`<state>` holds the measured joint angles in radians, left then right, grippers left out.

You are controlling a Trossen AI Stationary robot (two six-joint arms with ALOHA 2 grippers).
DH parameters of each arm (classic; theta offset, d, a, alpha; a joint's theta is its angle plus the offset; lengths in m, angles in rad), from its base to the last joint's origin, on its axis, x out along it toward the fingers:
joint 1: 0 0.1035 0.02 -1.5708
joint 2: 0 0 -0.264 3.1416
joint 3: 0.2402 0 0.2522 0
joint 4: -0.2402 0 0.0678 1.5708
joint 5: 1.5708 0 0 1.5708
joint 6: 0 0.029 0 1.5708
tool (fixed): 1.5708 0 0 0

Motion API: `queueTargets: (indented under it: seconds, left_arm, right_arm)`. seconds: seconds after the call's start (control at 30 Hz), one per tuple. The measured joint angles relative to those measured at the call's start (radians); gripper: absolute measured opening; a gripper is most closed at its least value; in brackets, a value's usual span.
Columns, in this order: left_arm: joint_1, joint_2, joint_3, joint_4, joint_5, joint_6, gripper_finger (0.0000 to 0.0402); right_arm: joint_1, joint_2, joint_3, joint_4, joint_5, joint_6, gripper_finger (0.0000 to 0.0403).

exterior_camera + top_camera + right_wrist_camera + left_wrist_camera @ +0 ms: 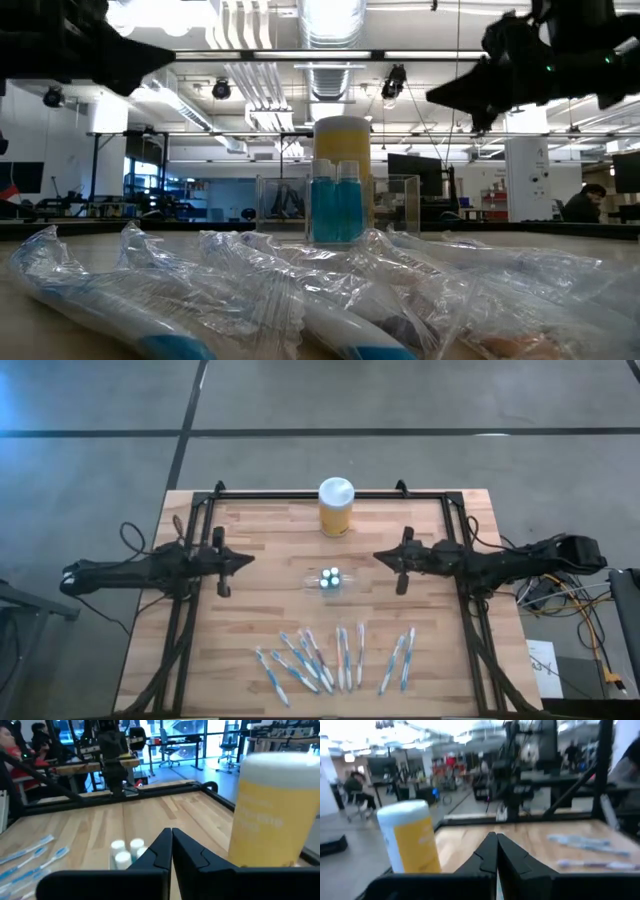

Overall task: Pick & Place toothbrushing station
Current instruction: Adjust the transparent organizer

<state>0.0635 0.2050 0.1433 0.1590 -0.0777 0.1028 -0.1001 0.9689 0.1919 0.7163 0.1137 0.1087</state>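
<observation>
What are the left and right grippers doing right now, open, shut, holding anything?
Left gripper: shut, empty, above the table left of the clear holder.
Right gripper: shut, empty, right of the holder.

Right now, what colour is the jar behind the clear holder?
Yellow with a white lid; the jar shows best in the high view, standing behind the holder.

A yellow jar [336,508] with a white lid stands upright near the far edge of the wooden table [260,610], midway along it. A black frame [300,497] edges the tabletop. Cables [575,622] lie beside the table's right side. A seated person [359,790] shows in the room behind.
</observation>
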Motion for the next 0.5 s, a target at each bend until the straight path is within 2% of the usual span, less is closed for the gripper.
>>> queueTargets:
  seconds: [0.3, 0.43, 0.5]
  left_arm:
    - [0.001, -0.204, 0.022, -0.138, -0.009, -0.012, 0.0003]
    - [0.003, -0.170, 0.034, -0.212, -0.094, -0.037, 0.0002]
    - [0.002, -0.149, 0.027, -0.212, -0.105, -0.028, 0.0002]
  right_arm:
    - [-0.003, -0.055, -0.164, 0.184, -0.026, -0.105, 0.0008]
    - [-0.076, -0.124, -0.169, 0.101, -0.043, -0.047, 0.0008]
    - [-0.136, -0.155, -0.165, 0.039, -0.101, -0.034, 0.0008]
